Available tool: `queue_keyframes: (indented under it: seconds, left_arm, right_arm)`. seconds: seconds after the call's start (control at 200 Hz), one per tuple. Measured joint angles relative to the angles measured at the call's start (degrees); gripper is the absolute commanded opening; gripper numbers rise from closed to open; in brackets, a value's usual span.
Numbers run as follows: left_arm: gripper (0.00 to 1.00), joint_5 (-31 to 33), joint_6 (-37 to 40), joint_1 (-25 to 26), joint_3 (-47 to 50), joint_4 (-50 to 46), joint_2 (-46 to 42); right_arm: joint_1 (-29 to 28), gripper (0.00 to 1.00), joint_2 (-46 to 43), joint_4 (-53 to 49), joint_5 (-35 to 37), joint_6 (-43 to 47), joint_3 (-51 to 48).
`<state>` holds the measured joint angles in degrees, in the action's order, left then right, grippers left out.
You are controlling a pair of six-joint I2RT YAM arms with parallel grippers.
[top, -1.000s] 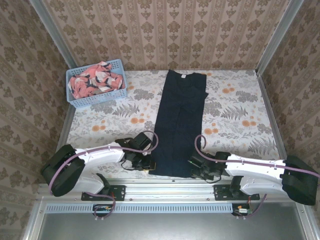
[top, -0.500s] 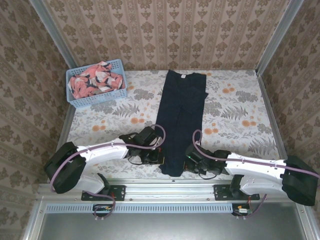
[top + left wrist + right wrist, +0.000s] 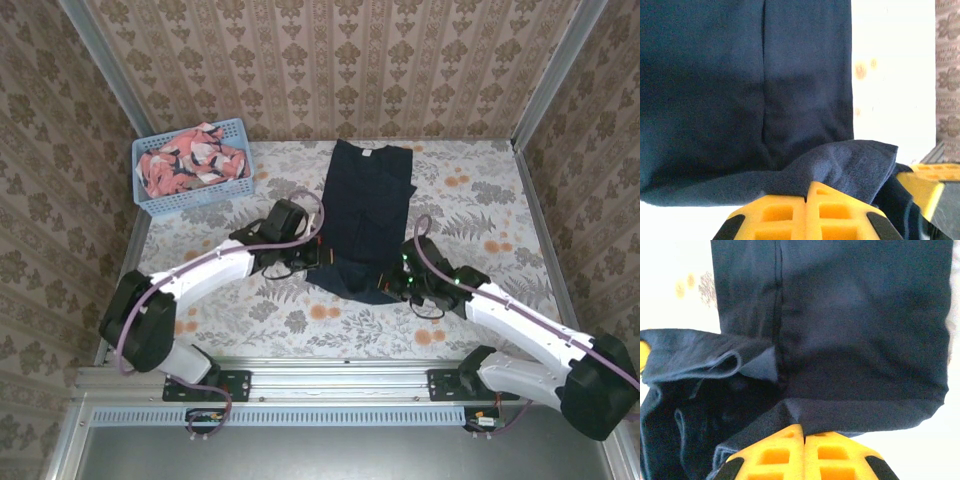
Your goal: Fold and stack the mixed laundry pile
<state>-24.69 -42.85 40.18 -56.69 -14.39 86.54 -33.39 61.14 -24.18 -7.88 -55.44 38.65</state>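
Note:
The dark navy garment lies lengthwise in the middle of the table, its near end lifted and doubled back toward the far end. My left gripper is shut on the left corner of that near hem. My right gripper is shut on the right corner. Both yellow finger pairs press together with navy cloth pinched at their tips. The coral-pink printed garment lies bunched in the basket at the far left.
The light blue perforated basket stands at the far left corner of the floral tablecloth. Patterned walls close the back and sides. A metal rail runs along the near edge.
Both grippers closed on the navy garment's near hem and carried it away from the near edge toward mid-table, folding the lower part over the rest.

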Motion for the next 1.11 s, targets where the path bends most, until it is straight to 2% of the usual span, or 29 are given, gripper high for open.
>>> queue_keyframes:
  seconds: [0.29, 0.66, 0.68, 0.7, 0.72, 0.745, 0.755, 0.8, 0.82, 0.83, 0.84, 0.96, 1.105]
  left_arm:
    - [0.0, 0.66, 0.0, -4.61, -5.84, 4.37, 8.44]
    - [0.0, 0.59, 0.66, -8.28, -21.16, 5.77, 21.51]
    - [0.09, 0.59, 0.81, -8.41, -22.51, 5.66, 22.73]
    - [0.27, 0.55, 0.92, -8.5, -23.65, 5.49, 23.65]
    - [0.53, 0.52, 1.36, -8.7, -25.0, 5.42, 24.98]
    - [0.92, 0.57, 1.36, -8.81, -26.34, 5.25, 26.16]
    - [0.98, 0.55, 1.38, -8.85, -26.95, 5.09, 26.8]
    - [1.0, 0.57, 1.49, -9.16, -29.14, 4.87, 29.07]
    - [1.0, 0.66, 1.49, -9.35, -29.83, 4.85, 29.94]
    - [1.0, 0.66, 1.49, -9.44, -30.01, 4.81, 30.21]
    - [1.0, 0.66, 1.49, -9.53, -30.25, 4.81, 30.58]
    - [1.0, 0.74, 1.09, -11.39, -31.5, 4.07, 32.3]
    - [1.0, 1.79, 1.55, -13.66, -32.17, 3.67, 30.67]
  right_arm:
    - [10.58, 0.0, 7.32, 0.81, -3.52, 7.17, 6.95]
    - [18.73, 0.02, 19.71, 4.87, -6.03, 11.54, 15.17]
    - [19.02, 0.09, 20.7, 5.22, -6.03, 11.69, 15.67]
    - [19.26, 0.18, 21.62, 5.53, -6.05, 11.82, 16.09]
    - [19.52, 0.28, 22.77, 6.05, -6.08, 11.87, 16.48]
    - [19.82, 0.38, 24.13, 6.56, -5.9, 11.8, 17.0]
    - [19.93, 0.43, 24.55, 6.71, -5.92, 11.87, 17.18]
    - [20.7, 0.67, 27.32, 7.76, -5.84, 12.02, 18.34]
    - [21.24, 0.81, 28.79, 8.26, -5.79, 12.02, 18.91]
    - [21.44, 0.94, 29.22, 8.52, -5.88, 12.02, 19.12]
    - [21.79, 0.98, 30.01, 8.83, -5.84, 12.02, 19.52]
    - [25.92, 1.0, 35.36, 11.78, -5.84, 12.04, 22.88]
    - [27.89, 1.0, 34.38, 12.48, -5.29, 13.03, 26.8]
